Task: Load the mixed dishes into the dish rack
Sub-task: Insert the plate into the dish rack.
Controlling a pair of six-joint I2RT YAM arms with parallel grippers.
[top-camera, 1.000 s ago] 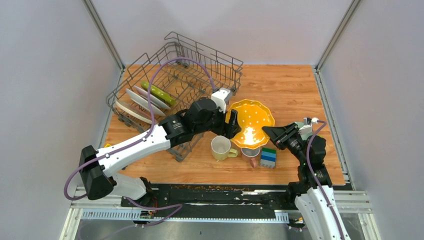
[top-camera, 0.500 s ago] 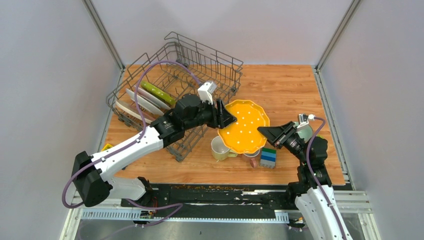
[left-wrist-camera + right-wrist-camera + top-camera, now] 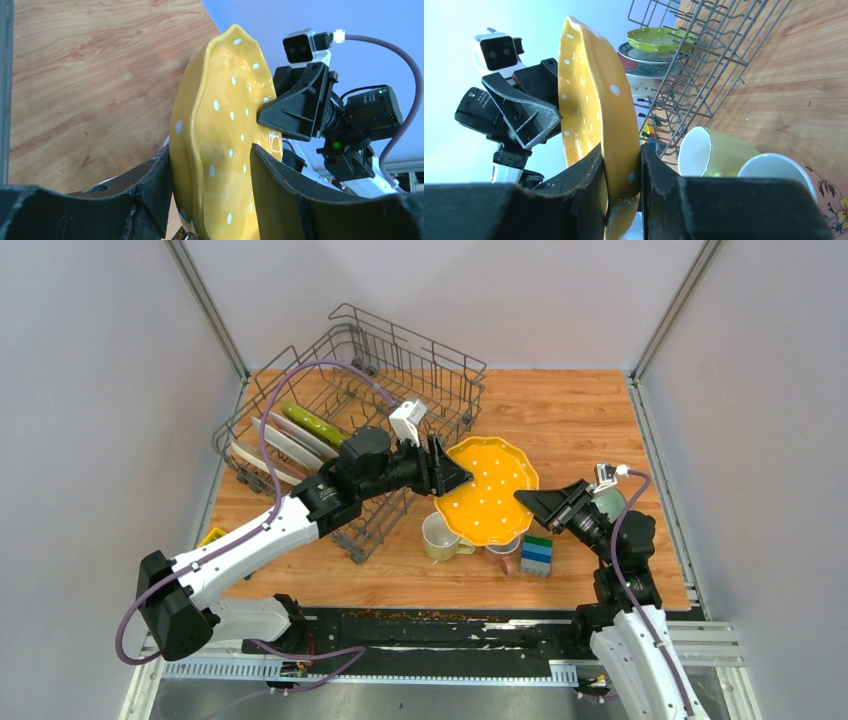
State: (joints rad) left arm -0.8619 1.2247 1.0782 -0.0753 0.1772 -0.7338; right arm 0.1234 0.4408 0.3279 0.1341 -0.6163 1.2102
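One scalloped yellow plate (image 3: 490, 495) airborne just right of dish rack (image 3: 455, 375), above mugs (image 3: 440, 536) | left pincer (image 3: 447, 475) closing around one rim, right pincer (image 3: 528, 502) clamped on opposite rim | likely stiff, slick-glazed, breakable: hold rim firmly

- My right gripper (image 3: 620, 155) pinches the near rim of the yellow plate (image 3: 589, 100), one finger pressed on each face.
- The plate, scalloped and white-dotted, stands on edge, running straight out from my fingertips.
- At its far rim, left of my fingers, the left gripper (image 3: 551, 120) lays a finger against the plate's face.
- Ahead and right is the dish rack (image 3: 704, 55), with a green dotted dish (image 3: 656, 40) among the crockery inside.
- Just right of my fingers a pale yellow mug (image 3: 719, 147) and a white flowered mug (image 3: 784, 175) sit side by side on the wooden table (image 3: 784, 100).
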